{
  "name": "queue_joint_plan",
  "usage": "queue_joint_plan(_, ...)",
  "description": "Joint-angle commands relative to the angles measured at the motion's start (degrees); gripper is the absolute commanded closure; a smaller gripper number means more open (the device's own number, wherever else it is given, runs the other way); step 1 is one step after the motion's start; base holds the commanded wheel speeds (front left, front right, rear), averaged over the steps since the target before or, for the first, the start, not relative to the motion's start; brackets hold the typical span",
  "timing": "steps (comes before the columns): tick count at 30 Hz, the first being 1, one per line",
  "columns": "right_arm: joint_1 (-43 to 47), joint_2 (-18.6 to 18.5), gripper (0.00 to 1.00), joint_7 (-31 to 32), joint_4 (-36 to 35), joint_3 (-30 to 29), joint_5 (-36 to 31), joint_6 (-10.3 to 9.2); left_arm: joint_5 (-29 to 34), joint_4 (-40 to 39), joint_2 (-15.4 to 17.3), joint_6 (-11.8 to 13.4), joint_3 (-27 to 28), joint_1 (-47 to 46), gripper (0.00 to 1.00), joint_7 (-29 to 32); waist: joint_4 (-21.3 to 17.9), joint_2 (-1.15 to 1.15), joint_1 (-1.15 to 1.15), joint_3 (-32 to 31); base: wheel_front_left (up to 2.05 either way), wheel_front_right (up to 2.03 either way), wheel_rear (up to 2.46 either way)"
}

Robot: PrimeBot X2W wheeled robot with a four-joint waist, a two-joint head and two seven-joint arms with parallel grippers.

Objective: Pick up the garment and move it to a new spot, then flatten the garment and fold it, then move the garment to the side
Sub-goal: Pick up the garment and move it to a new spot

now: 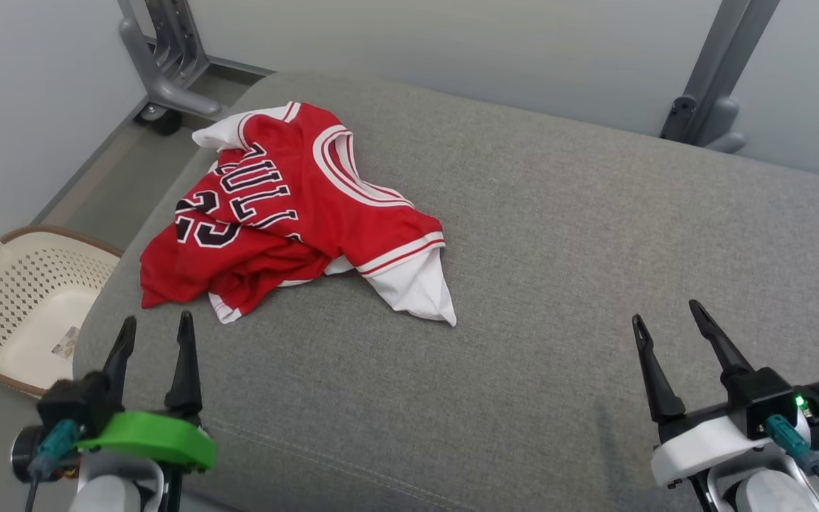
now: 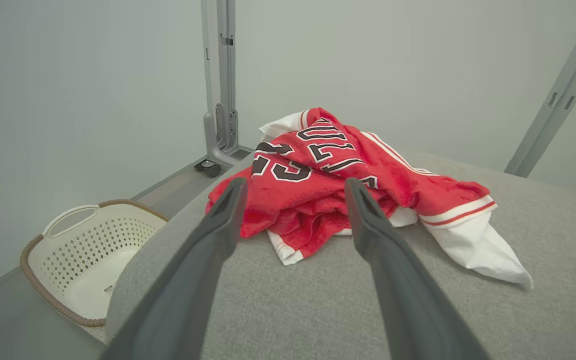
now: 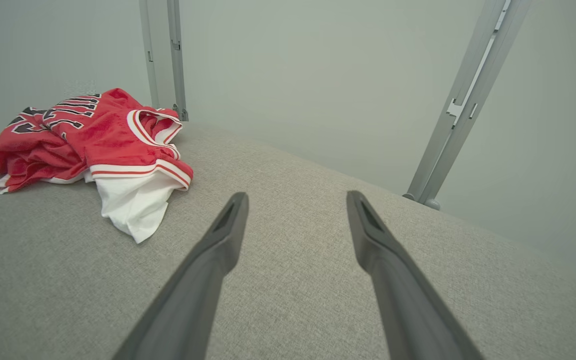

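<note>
The garment (image 1: pixel 288 213) is a red basketball jersey with white trim and black lettering, lying crumpled on the far left part of a grey cushioned surface (image 1: pixel 559 249). In the left wrist view the garment (image 2: pixel 348 180) lies just beyond my fingertips. It sits at the left of the right wrist view, garment (image 3: pixel 93 145). My left gripper (image 1: pixel 156 328) hovers open at the lower left, a short way in front of the jersey's near edge, holding nothing. At the lower right my right gripper (image 1: pixel 665 315) stands open and empty, well away from the cloth.
A cream perforated laundry basket (image 1: pixel 18 306) sits on the floor left of the cushion. Grey metal frame legs (image 1: pixel 168 64) stand behind at the left, and another leg (image 1: pixel 715 78) at the right, before a pale wall. The cushion's right half is bare fabric.
</note>
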Motion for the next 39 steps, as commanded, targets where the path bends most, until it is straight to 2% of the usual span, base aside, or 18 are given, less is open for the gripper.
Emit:
queue_joint_plan(1, -1.16, -0.81, 0.0, -0.18, -0.36, 0.11, -0.46, -0.02, -1.11, 0.62, -0.31, -0.02, -0.24, -2.51, 0.0, -0.03, -3.23, 0.61, 0.0, 5.49, 0.0, 0.0, 0.0)
queue_joint_plan(5, -3.58, -2.75, 0.0, -0.18, -0.95, 0.76, -0.67, -0.02, -4.68, 7.2, -0.85, -0.02, -1.89, -11.18, 0.0, 0.7, -5.5, 0.61, 0.0, 10.74, 0.0, 0.0, 0.0)
queue_joint_plan(10, -7.59, -4.65, 0.0, -0.18, -1.86, 2.33, -0.73, -0.03, -11.77, 15.1, -0.69, -0.02, -1.05, -22.16, 0.0, 4.88, -9.2, 0.61, 0.0, 17.87, 0.0, 0.0, 0.0)
queue_joint_plan(13, -8.86, -4.94, 0.0, -0.18, -2.25, 2.71, -0.64, -0.03, -14.29, 19.51, 0.76, -0.02, -0.3, -27.7, 0.0, 6.76, -11.02, 0.61, 0.0, 20.65, 0.0, 0.0, 0.0)
queue_joint_plan(19, -9.63, -5.12, 0.0, -0.18, -2.4, 3.42, -0.87, -0.03, -15.56, 28.65, 3.76, -0.02, -0.86, -34.21, 0.0, 7.61, -13.35, 0.61, 0.0, 22.81, 0.0, 0.0, 0.0)
queue_joint_plan(26, -9.77, -4.42, 0.0, -0.18, -2.13, 3.37, -0.79, -0.03, -17.07, 37.75, 5.05, 0.01, -1.0, -37.36, 0.0, 6.94, -14.61, 0.61, 0.0, 21.89, 0.0, 0.0, 0.0)
queue_joint_plan(27, -9.54, -4.37, 0.0, -0.18, -2.02, 3.32, -0.74, -0.03, -17.09, 38.39, 5.05, 0.01, -1.56, -37.59, 0.24, 6.77, -14.62, 0.61, 0.0, 21.57, 0.0, 0.0, 0.0)
queue_joint_plan(28, -9.36, -4.29, 0.0, -0.18, -1.95, 3.24, -0.74, -0.03, -17.14, 38.91, 5.32, 0.01, -1.89, -37.84, 0.65, 6.17, -14.6, 0.61, 0.0, 21.33, 0.0, 0.0, 0.0)
queue_joint_plan(29, -9.18, -4.19, 0.0, -0.18, -1.89, 3.12, -0.77, -0.03, -17.42, 39.29, 5.42, 0.01, -2.14, -38.03, 1.0, 5.6, -14.52, 0.61, 0.0, 20.98, 0.0, 0.0, 0.0)
queue_joint_plan(39, -5.94, -2.39, 0.0, -0.18, -0.36, 2.77, -0.29, -0.03, -20.32, 37.91, 5.56, -0.01, -8.08, -35.2, 1.0, 2.99, -13.16, 0.61, 0.0, 14.43, 0.0, 0.0, 0.0)
